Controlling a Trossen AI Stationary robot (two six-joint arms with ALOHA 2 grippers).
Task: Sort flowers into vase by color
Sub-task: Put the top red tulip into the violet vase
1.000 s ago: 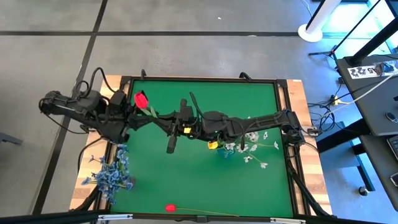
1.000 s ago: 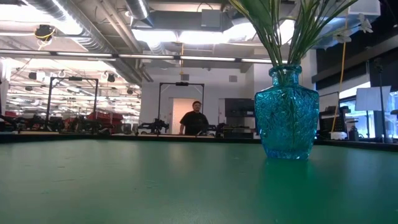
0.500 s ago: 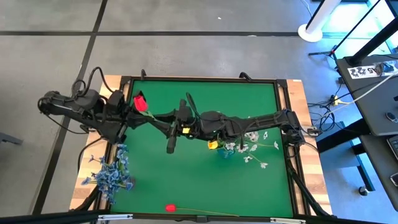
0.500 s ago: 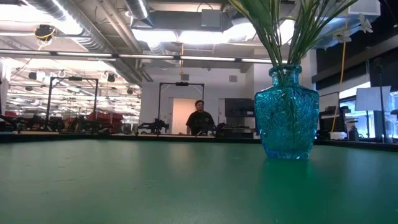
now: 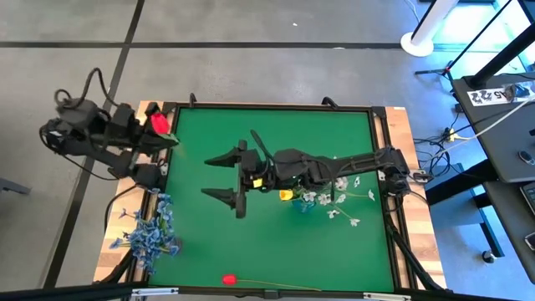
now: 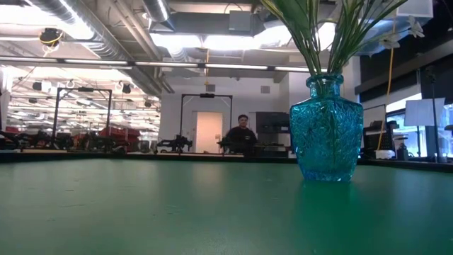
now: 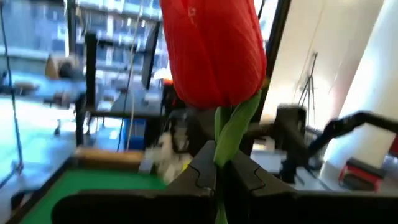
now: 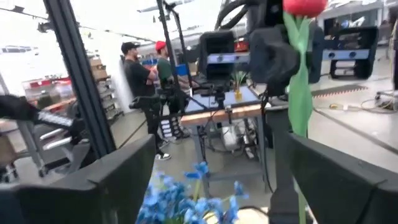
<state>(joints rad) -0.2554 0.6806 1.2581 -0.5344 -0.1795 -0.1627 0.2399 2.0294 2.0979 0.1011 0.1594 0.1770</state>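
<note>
**Red tulip pinched at the table's far-left corner**

Across the green table (image 5: 334, 251), you have a blue bunch (image 5: 152, 234) at the near-left edge, white sprays (image 5: 334, 201) right of centre, and a second red tulip (image 5: 229, 279) at the near edge. The teal vase (image 6: 325, 131) already holds stems. Your right gripper (image 5: 230, 176) hangs mid-table, fingers spread wide. Your left gripper (image 7: 219, 180) is clamped on the held red tulip (image 5: 157, 122) just below its head. It looks light, with a bendy stem; a lower grip probably steers better.
</note>
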